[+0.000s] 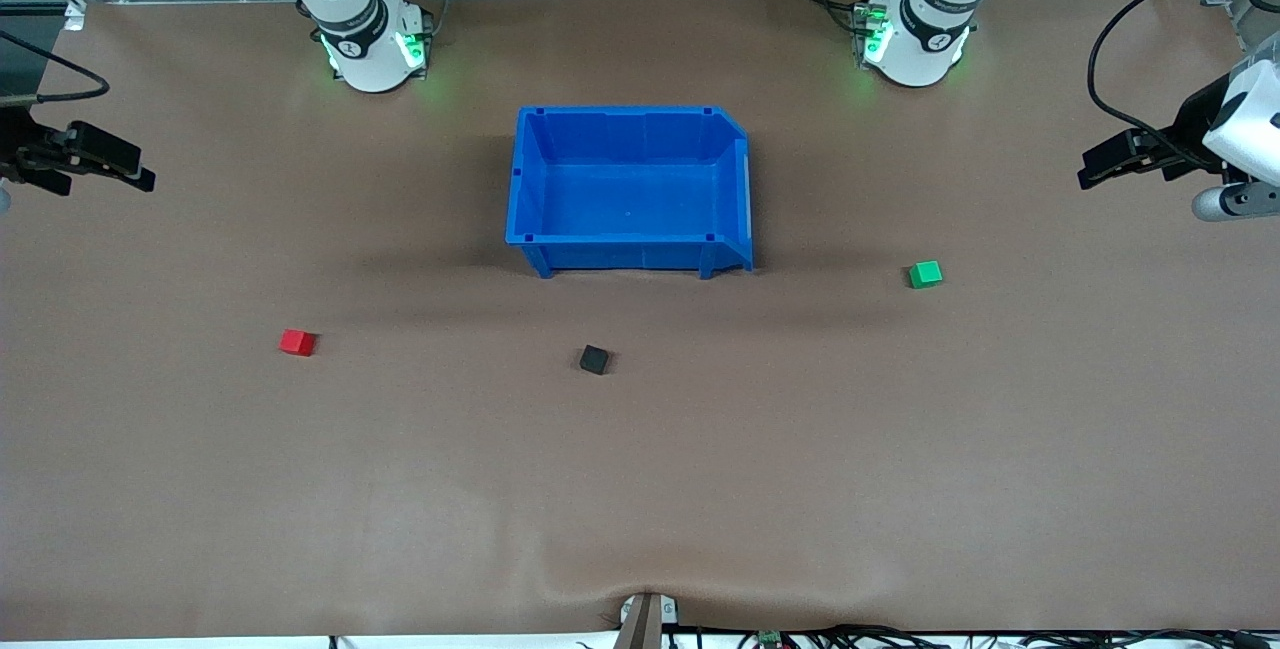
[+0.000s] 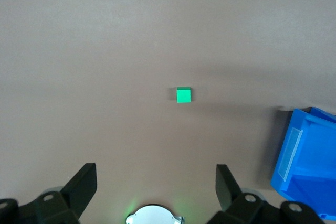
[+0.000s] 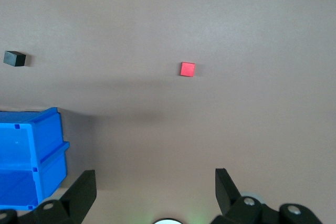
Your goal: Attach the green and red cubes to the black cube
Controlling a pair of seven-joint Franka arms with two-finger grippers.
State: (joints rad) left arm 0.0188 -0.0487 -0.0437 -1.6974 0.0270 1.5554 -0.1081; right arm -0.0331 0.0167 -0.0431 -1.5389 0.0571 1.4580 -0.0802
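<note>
The black cube (image 1: 593, 359) lies on the brown table, nearer to the front camera than the blue bin; it also shows in the right wrist view (image 3: 14, 58). The red cube (image 1: 297, 342) (image 3: 187, 69) lies toward the right arm's end. The green cube (image 1: 925, 274) (image 2: 183, 95) lies toward the left arm's end. The three cubes lie well apart. My left gripper (image 1: 1088, 174) (image 2: 156, 174) is open and empty, raised over the left arm's end of the table. My right gripper (image 1: 140, 177) (image 3: 155, 179) is open and empty, raised over the right arm's end.
An empty blue bin (image 1: 630, 257) stands mid-table, between the arm bases and the black cube; a corner of it shows in the left wrist view (image 2: 310, 156) and in the right wrist view (image 3: 31, 150). Brown table surface lies around each cube.
</note>
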